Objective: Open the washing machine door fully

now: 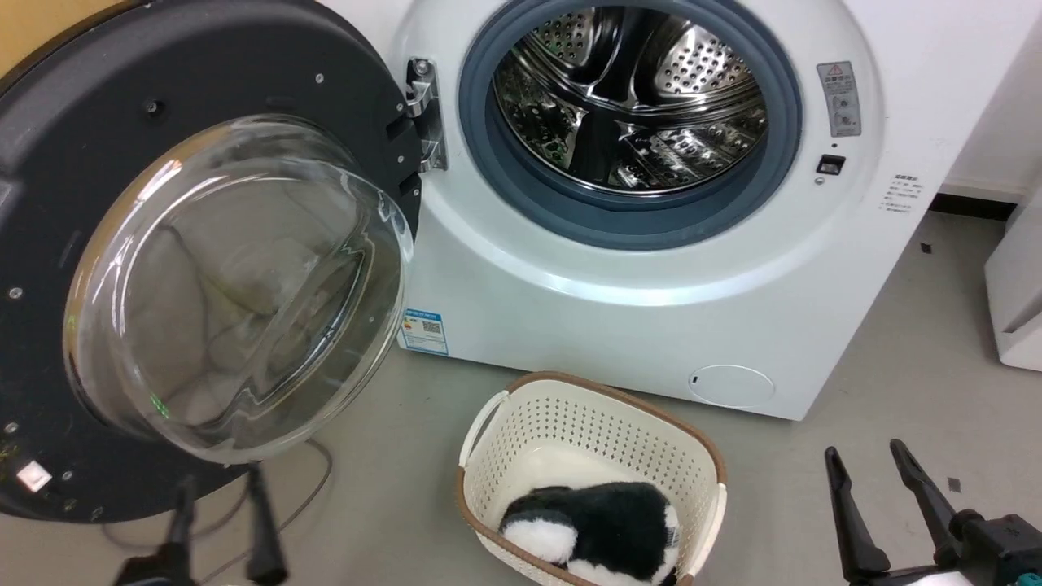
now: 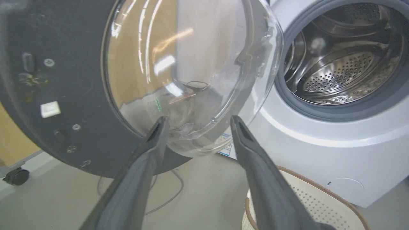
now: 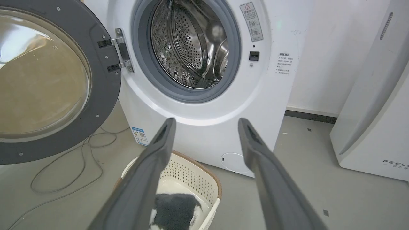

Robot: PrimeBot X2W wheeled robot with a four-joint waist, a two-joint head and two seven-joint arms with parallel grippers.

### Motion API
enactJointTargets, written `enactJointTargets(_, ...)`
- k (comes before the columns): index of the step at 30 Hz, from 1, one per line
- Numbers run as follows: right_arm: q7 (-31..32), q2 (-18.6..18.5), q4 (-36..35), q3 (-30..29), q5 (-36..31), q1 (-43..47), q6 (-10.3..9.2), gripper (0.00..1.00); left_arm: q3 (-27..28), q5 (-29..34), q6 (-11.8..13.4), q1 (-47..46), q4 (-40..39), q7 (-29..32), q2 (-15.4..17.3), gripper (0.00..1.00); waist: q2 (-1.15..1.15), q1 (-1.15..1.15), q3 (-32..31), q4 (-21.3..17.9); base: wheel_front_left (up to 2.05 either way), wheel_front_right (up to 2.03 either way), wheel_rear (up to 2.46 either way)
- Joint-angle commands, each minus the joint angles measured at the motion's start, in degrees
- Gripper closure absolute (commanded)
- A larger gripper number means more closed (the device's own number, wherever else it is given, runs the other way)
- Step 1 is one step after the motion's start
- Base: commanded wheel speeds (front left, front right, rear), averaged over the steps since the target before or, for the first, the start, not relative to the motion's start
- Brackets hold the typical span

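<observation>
Nearest the head camera, the left gripper (image 1: 221,480) stands at the lower left with its two long dark fingers spread apart and nothing between them. Its blurred fingertips (image 1: 257,474) reach up to just under the lower edge of the washing machine door (image 1: 236,285). In the left wrist view the left gripper (image 2: 198,119) is equally parted. Its tips lie against the bottom of the bulging clear glass bowl of the door (image 2: 179,73), but whether they touch the glass cannot be told.

At the lower right, the right gripper (image 1: 863,449) is released too, fingers wide and empty, above the bare grey floor (image 1: 879,358) and well apart from the door. Seen from its own wrist, the right gripper (image 3: 207,120) points toward the machine's front and grips nothing.

Between the two grippers on the floor sits a cream perforated plastic laundry basket with a brown rim (image 1: 586,431). A black-and-white plush toy (image 1: 594,525) lies inside it. A thin grey cable (image 3: 64,172) loops on the floor under the door.

Beyond the basket, the door hangs swung wide out to the left on a metal hinge (image 1: 423,114). Its dark inner rim and glass bowl face the robot, clear of the opening. Behind stands the white front-loading washing machine (image 1: 619,325), its grey rubber ring (image 1: 627,220) framing the shiny perforated steel drum (image 1: 631,98). A white appliance (image 3: 377,111) stands to the machine's right by the wall.
</observation>
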Motion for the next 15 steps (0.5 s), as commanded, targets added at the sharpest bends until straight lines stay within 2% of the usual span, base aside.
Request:
enactJointTargets(1, 0.17, 0.18, -0.44, 0.08, -0.37, 0.44, 0.03, 0.00, -1.60, 1.26, -0.65, 0.63, -0.53, -0.30, -0.02, 0.00, 0.00, 0.00, -0.20, -0.58, 0.00, 0.00, 0.00)
enactJointTargets(11, 1.49, 0.18, -1.68, 0.31, -2.93, 0.23, 0.03, 0.00, -9.62, 6.05, -3.19, -3.25, -0.50, 1.69, 0.42, 0.00, 0.00, 0.00, -0.80, -5.11, 0.00, 0.00, 0.00)
enactJointTargets(15, 1.85, 0.18, -2.00, 0.21, -3.25, 0.20, 0.03, 0.00, -11.19, 6.95, -3.99, -4.80, 0.15, 2.53, 0.85, 0.00, 0.00, 0.00, -0.79, -6.88, 0.00, 0.00, 0.00)
